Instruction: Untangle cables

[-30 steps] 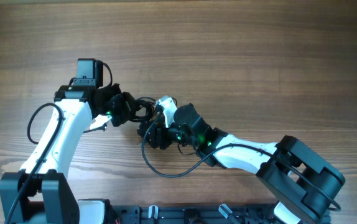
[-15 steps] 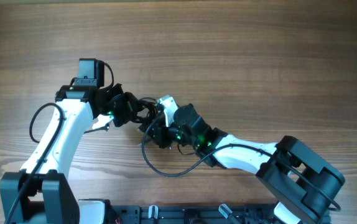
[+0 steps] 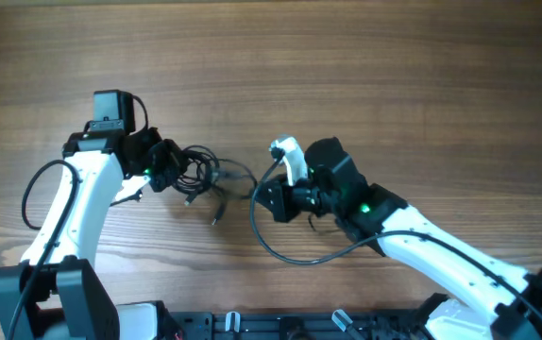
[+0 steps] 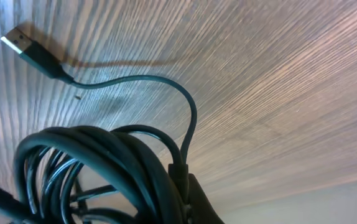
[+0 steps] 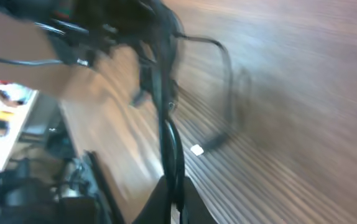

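Overhead: cables (image 3: 198,173) hang as a small dark bunch left of centre above the wood surface (image 3: 365,76), pressed up against the L gripper (image 3: 164,167). The L gripper is closed onto the near side of the bunch, w/ loops spilling out to its right. One thin strand drops out of the bunch towards the cam-side edge and ends in a plug (image 3: 216,218) hanging above the surface, apart from both grippers. Another strand runs right from the bunch towards the R gripper (image 3: 263,198), which is near the bunch but not touching it. Whether that strand reaches it can't be told.

L wrist view: cables (image 4: 97,155) fill the lower left as several overlapping loops. A single strand arcs up out of them and over to the plug (image 4: 26,45), a flat USB-type end hanging above the surface at top left.

R wrist view is badly motion-blurred. A dark cord (image 5: 169,143) runs from bottom centre up to a dark mass at top. The R gripper is shut; can't tell if it's holding anything.

The thick arm cable (image 3: 280,250) loops in the air by the R gripper, separate from the bunch.
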Controlling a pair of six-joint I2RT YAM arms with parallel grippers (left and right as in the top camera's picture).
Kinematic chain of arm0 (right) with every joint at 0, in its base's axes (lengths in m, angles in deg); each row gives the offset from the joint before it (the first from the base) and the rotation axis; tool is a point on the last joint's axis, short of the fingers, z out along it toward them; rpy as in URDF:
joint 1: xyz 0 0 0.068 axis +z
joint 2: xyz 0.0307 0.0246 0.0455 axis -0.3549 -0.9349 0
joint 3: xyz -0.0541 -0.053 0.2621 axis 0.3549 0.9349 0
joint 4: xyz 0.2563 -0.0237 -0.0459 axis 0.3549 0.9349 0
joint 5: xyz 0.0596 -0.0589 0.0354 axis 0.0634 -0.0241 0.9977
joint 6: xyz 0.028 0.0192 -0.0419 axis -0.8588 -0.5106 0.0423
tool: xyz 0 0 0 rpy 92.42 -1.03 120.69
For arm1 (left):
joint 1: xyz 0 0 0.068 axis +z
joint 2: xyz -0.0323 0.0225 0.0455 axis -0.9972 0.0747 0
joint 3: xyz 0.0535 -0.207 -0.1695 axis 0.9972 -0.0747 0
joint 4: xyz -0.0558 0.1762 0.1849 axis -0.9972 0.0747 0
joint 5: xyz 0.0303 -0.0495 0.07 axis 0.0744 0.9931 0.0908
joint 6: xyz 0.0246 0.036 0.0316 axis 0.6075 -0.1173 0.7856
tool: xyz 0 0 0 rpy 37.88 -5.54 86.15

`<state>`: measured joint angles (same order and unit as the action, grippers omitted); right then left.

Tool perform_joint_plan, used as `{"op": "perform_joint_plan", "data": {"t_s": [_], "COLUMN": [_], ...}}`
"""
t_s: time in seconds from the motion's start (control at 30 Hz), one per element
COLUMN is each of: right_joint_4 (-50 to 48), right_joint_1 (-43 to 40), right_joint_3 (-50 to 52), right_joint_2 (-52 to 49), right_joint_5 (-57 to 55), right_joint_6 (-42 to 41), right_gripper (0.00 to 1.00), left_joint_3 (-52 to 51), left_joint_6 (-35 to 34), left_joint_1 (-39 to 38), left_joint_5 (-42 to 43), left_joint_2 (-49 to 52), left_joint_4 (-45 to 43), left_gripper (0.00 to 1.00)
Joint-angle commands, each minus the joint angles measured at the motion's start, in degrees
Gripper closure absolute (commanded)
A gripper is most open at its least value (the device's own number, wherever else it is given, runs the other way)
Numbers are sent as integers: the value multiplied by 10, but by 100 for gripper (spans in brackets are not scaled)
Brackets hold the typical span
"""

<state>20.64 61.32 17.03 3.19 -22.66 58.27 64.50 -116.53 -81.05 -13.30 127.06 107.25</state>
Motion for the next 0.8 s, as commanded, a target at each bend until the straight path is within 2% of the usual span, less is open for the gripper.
{"op": "perform_joint_plan", "data": {"t_s": [0.0,0.03,0.1,0.13,0.17,0.23,0.37,0.43,0.5,0.57,0.6,0.63,0.67,0.7,0.77], "right_joint_4": [84,99,92,82,65,21,-90,-139,-170,-191,-209,-219,-211,-189,-129], "right_joint_1": [-4,-4,-4,-4,-4,-4,2,3,3,3,3,3,2,-6,-41], "right_joint_3": [6,6,6,6,6,6,6,6,6,6,6,6,6,6,6], "right_joint_2": [9,5,-9,-9,-9,-10,-33,-72,-129,-164,-177,-182,-179,-173,-150], "right_joint_5": [-104,-109,-127,-132,-132,-125,-124,-123,-119,-44,39,80,93,74,69], "right_joint_6": [11,11,13,13,15,49,117,122,110,85,71,63,62,50,33], "right_gripper": [95,91,51,35,26,16,6,3,4,16,31,51,90,95,95], "left_joint_3": [9,9,9,9,9,9,9,9,9,9,9,9,9,9,9], "left_joint_6": [-90,-90,-90,-90,-90,-89,-88,-88,-88,-88,-88,-88,-88,-88,-82], "left_joint_1": [30,30,26,23,21,10,-24,-40,-49,-49,-49,-49,-49,-49,-49], "left_joint_5": [-31,-25,-6,-6,-6,-6,15,29,54,67,69,70,83,101,130], "left_joint_2": [0,0,0,0,0,0,0,0,0,0,0,0,0,0,0], "left_joint_4": [-9,-10,-10,-10,-10,-10,-11,-11,-11,-11,-11,-13,-36,-80,-181], "left_gripper": [96,96,96,96,96,96,96,96,96,96,96,96,96,96,96]}}
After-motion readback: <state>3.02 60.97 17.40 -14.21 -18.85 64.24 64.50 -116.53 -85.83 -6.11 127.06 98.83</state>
